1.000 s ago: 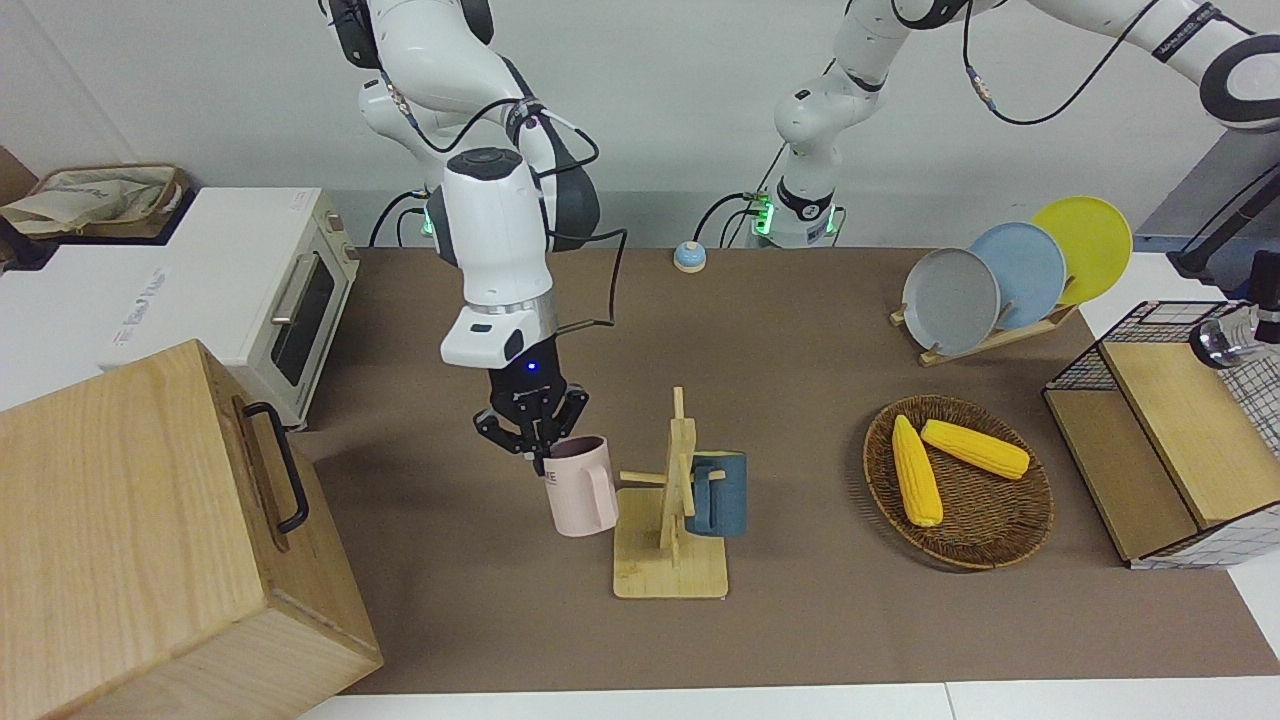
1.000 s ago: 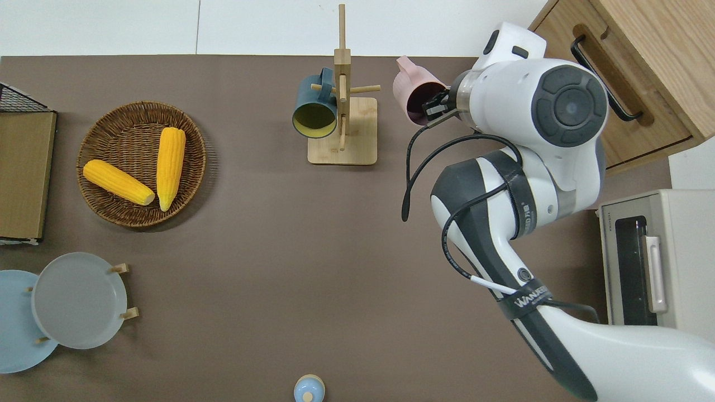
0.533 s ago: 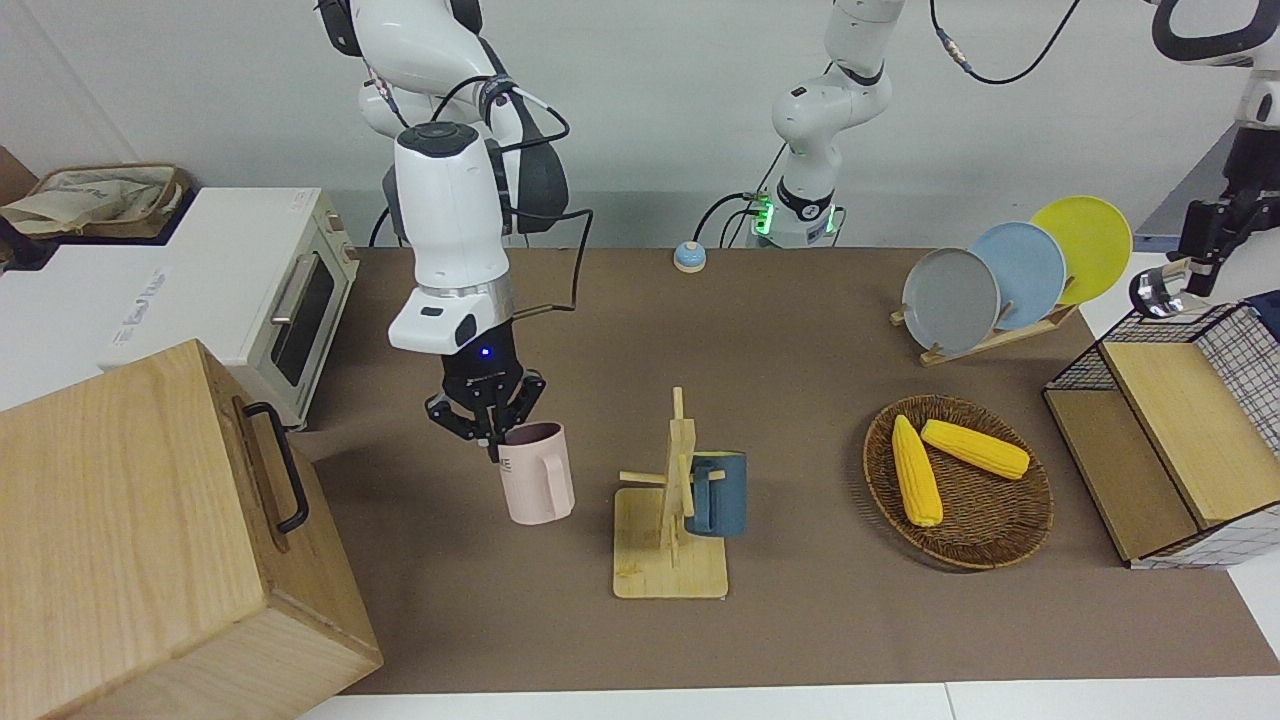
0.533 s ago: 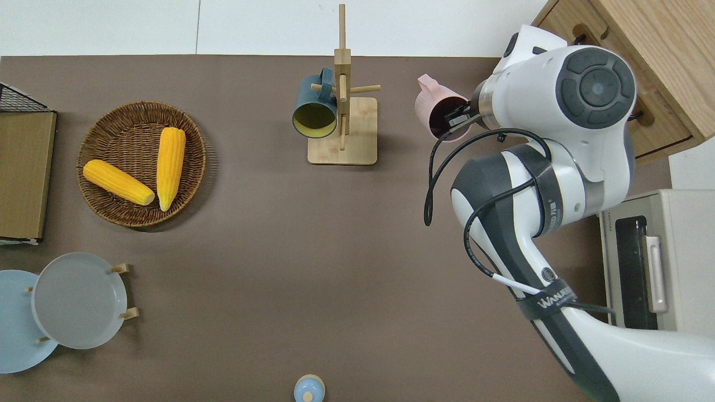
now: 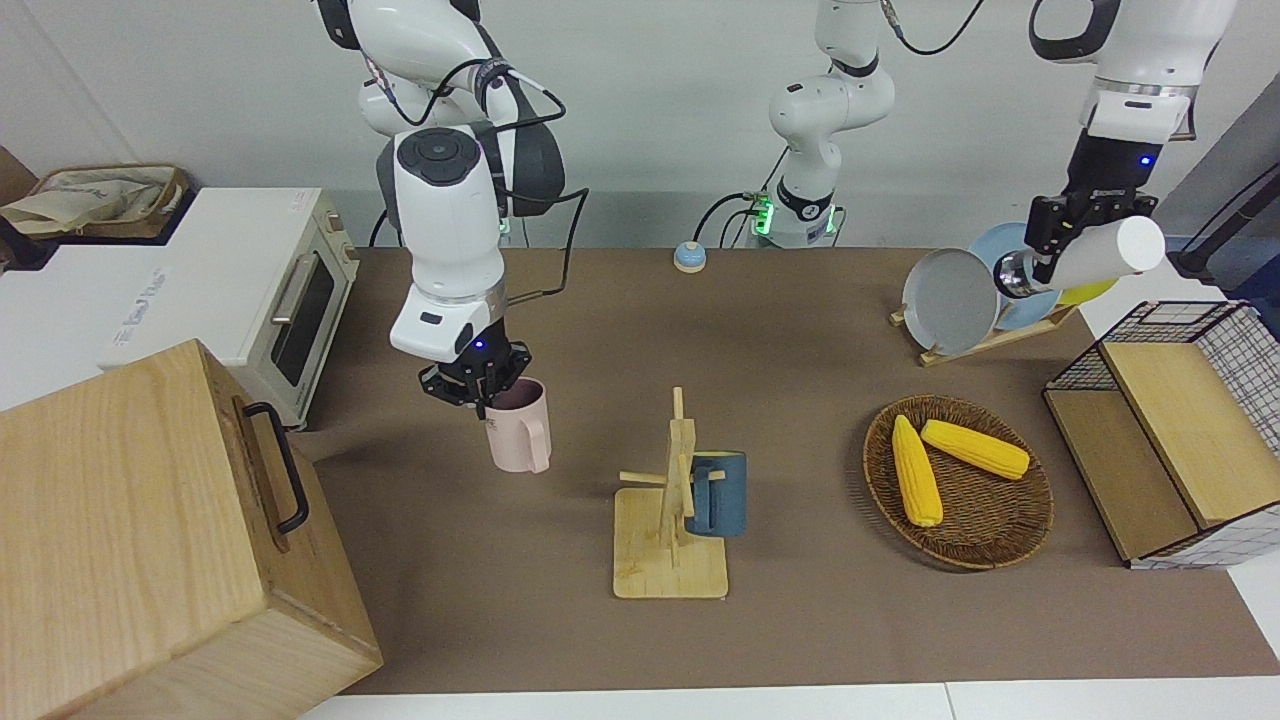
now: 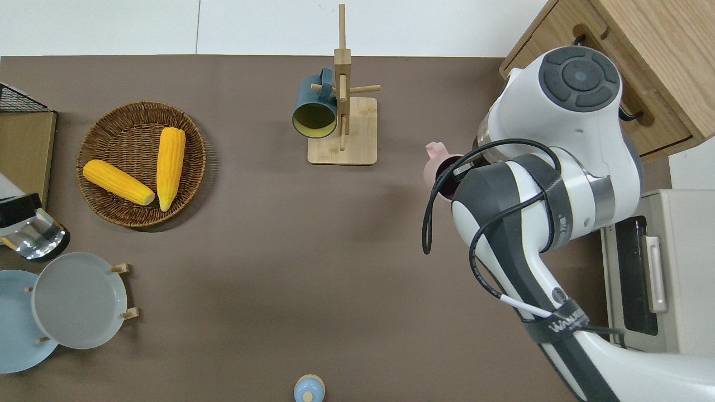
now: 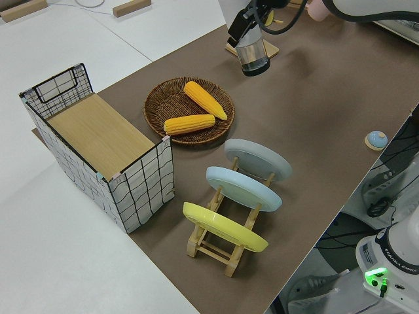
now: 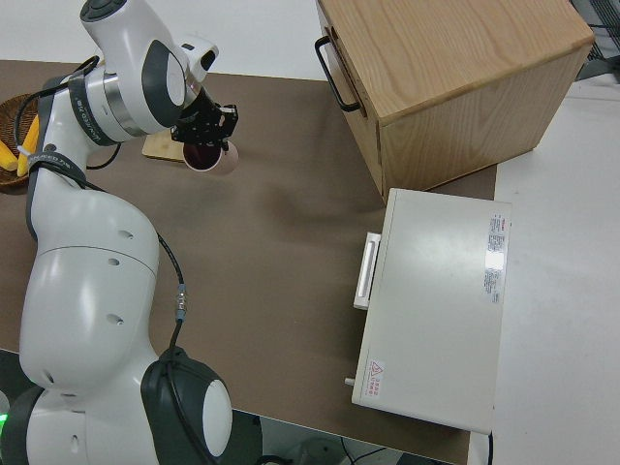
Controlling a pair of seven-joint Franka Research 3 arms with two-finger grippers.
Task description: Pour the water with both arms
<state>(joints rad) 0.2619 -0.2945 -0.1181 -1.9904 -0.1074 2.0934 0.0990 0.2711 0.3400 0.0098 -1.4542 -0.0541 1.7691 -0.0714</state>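
Observation:
My right gripper [image 5: 483, 398] is shut on the rim of a pink mug [image 5: 518, 432], held upright over the brown table between the mug rack and the toaster oven. From above, the mug [image 6: 436, 165] is mostly hidden under the arm. The right side view shows the gripper [image 8: 205, 131] on the mug [image 8: 209, 158]. My left gripper [image 5: 1055, 248] is shut on a white and clear bottle [image 5: 1108, 250], held tilted. The overhead view places the bottle [image 6: 32, 240] between the wire basket and the plate rack; it also hangs in the left side view [image 7: 253, 57].
A wooden mug rack [image 5: 668, 545] carries a blue mug [image 5: 718, 495]. A wicker basket [image 5: 985, 540] holds two corn cobs. A plate rack [image 5: 950, 300], a wire basket [image 5: 1165, 440], a wooden box [image 5: 150, 540], a toaster oven [image 5: 240, 290] and a small blue bell [image 5: 689, 257] ring the table.
The right arm carried the pink mug away from the rack, toward the robots and the oven end. The left arm swung into view with the bottle, from the wire basket toward the plate rack.

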